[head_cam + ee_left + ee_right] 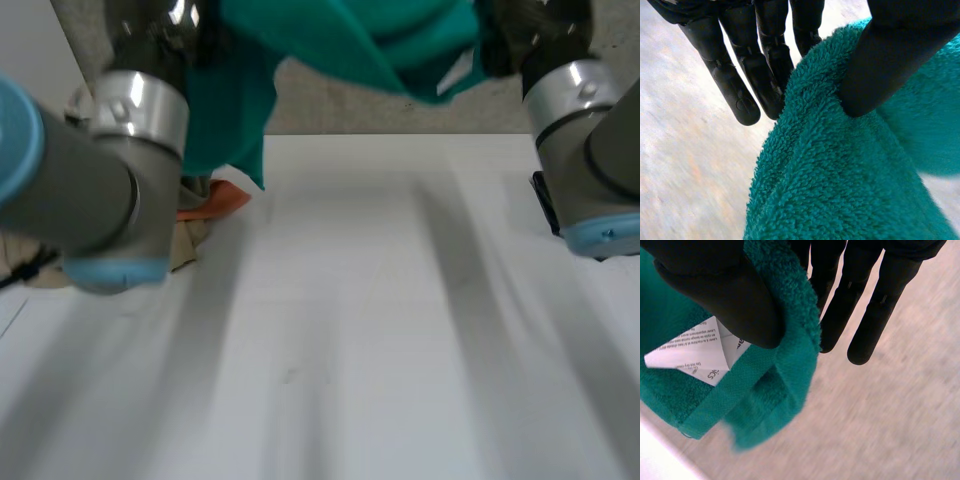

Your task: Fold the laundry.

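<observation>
A teal towel (350,45) hangs in the air above the table's far edge, stretched between both arms. My left hand (890,60) pinches one end of the towel (850,170) between its thumb and straight fingers (747,95). At the other end my right hand (730,295) pinches the towel (785,355) by its hemmed edge, thumb against the fingers (875,325). A white care label (700,355) hangs from the hem just under the thumb. One end of the cloth droops beside the left arm (130,130).
A pile of other laundry, orange (215,200) and beige (190,245), lies at the left behind my left arm. A black object (545,200) sits at the table's right edge by the right arm (590,150). The white table (350,350) spreads below.
</observation>
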Controlling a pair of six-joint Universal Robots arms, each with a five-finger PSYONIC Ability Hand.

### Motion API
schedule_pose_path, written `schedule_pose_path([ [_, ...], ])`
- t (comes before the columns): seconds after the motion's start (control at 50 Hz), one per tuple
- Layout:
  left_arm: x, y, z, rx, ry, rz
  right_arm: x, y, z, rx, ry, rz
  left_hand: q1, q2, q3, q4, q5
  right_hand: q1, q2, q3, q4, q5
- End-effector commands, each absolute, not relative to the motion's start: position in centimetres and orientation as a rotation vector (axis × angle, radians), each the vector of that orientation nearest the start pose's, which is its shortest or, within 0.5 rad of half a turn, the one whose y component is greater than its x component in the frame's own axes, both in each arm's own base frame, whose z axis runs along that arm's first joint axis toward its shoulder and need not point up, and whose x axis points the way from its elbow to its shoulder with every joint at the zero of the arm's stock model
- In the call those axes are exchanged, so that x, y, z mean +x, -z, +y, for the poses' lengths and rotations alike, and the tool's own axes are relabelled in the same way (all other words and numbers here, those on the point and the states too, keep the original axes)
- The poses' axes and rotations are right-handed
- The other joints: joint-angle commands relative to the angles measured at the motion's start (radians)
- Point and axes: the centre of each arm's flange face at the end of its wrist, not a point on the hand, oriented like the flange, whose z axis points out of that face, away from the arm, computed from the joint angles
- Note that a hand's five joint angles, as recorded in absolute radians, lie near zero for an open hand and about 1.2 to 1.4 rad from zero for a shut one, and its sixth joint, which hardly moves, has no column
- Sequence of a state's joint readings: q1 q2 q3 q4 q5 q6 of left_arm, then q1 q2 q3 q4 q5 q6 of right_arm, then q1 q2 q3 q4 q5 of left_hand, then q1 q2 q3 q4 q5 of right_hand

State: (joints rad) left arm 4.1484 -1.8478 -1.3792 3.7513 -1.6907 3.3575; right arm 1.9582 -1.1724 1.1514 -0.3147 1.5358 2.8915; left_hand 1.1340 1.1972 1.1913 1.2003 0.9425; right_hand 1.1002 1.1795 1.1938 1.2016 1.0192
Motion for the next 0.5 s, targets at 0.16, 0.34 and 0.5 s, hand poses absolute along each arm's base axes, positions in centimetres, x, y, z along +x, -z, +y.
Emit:
schedule_pose_path([
  [0.16,-32.4,-17.1,-14.8,1.164,2.213,2.180,27.5,-19.1,-32.7,-0.984,1.965,2.236,0.205,0.141,0.147,0.138,0.221,0.296,0.217,0.202,0.195,0.202],
  [0.34,-30.5,-20.2,-13.5,1.111,2.048,2.237,26.9,-17.6,-31.5,-1.069,1.907,2.280,-0.891,-0.954,-0.948,-0.957,-0.874,0.296,0.217,0.202,0.195,0.202],
  [0.5,-29.0,-23.7,-18.8,0.946,2.135,2.186,26.7,-16.8,-30.5,-1.094,1.854,2.295,-0.888,-0.951,-0.946,-0.955,-0.871,0.296,0.217,0.202,0.195,0.202],
])
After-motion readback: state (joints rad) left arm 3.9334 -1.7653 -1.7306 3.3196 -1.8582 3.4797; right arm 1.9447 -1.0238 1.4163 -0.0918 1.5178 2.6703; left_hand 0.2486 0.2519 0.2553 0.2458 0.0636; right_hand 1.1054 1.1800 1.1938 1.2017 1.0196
